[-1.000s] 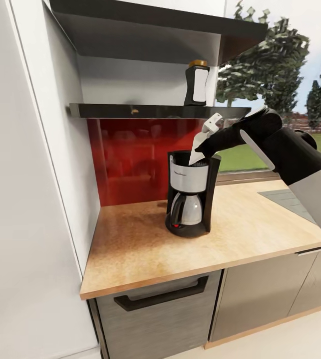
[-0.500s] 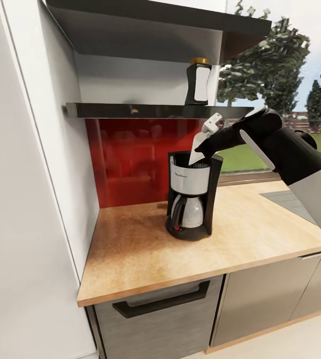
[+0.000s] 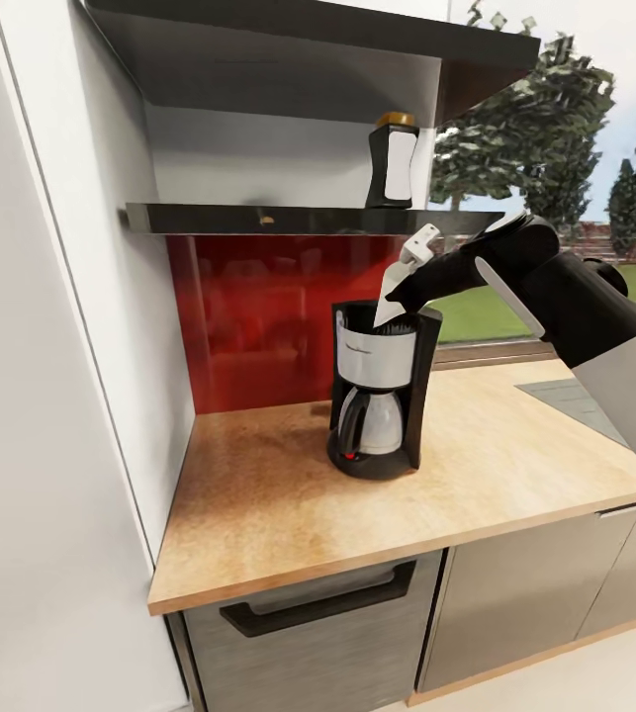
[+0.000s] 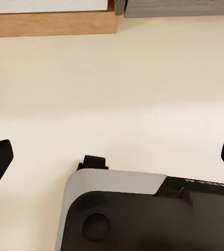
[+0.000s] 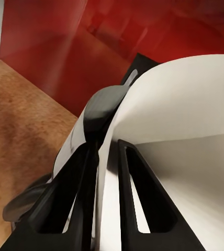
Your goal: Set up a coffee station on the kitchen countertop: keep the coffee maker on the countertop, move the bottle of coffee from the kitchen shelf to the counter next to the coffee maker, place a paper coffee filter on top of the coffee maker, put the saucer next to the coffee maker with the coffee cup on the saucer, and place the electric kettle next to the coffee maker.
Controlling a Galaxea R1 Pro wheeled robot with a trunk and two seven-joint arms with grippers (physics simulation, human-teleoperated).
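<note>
Paper coffee filter [image 3: 394,293] is pinched in the right end effector [image 3: 411,282], its lower tip dipping into the coffee maker [image 3: 377,400] top on the surface [image 3: 258,504]. Best to lower it squarely over the opening, then release gently; left end effector [image 4: 112,157] hangs spread.

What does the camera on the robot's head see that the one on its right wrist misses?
Head view alone: the bottle of coffee up on the shelf, cabinet fronts, trees outside. Right wrist view alone: a close look at the right gripper pinching the paper coffee filter. Both share the filter, the coffee maker, the wooden countertop and the red back wall.
</note>
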